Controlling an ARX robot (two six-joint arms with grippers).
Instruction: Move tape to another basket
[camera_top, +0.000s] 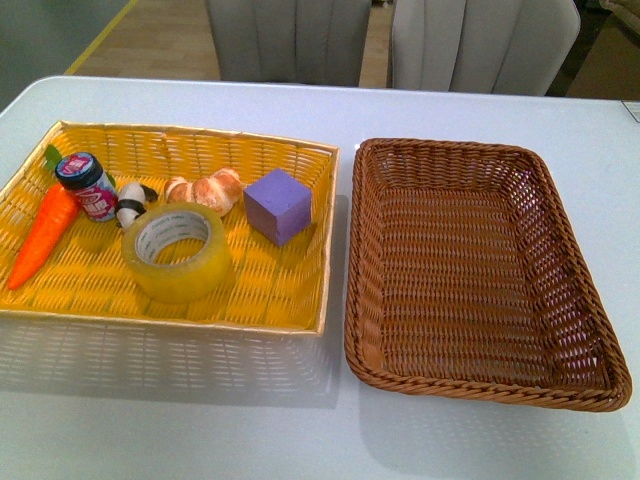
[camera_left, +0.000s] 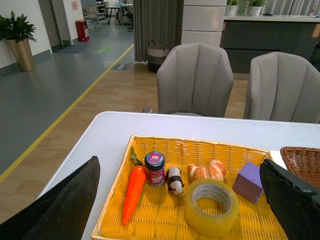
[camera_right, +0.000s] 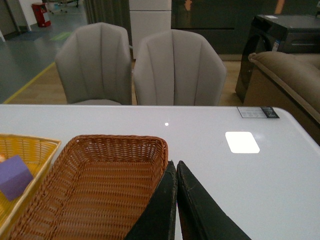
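Note:
The tape (camera_top: 178, 251) is a wide yellow roll lying flat in the bright yellow tray (camera_top: 270, 300), near its front middle. The left wrist view shows the tape (camera_left: 212, 207) below and between my wide-apart black fingers (camera_left: 70, 200); my left gripper (camera_left: 178, 176) is open, short of the tray and touching nothing. The brown wicker basket (camera_top: 450, 375) stands empty to the right of the yellow tray. My right gripper (camera_right: 176, 163) is shut on nothing, its tips short of the basket. Neither arm shows in the front view.
In the yellow tray with the tape lie a toy carrot (camera_top: 42, 235), a small jar (camera_top: 88, 185), a panda figure (camera_top: 130, 203), a croissant (camera_top: 205, 189) and a purple cube (camera_top: 278, 205). Two grey chairs (camera_top: 290, 40) stand behind the white table (camera_top: 200, 420).

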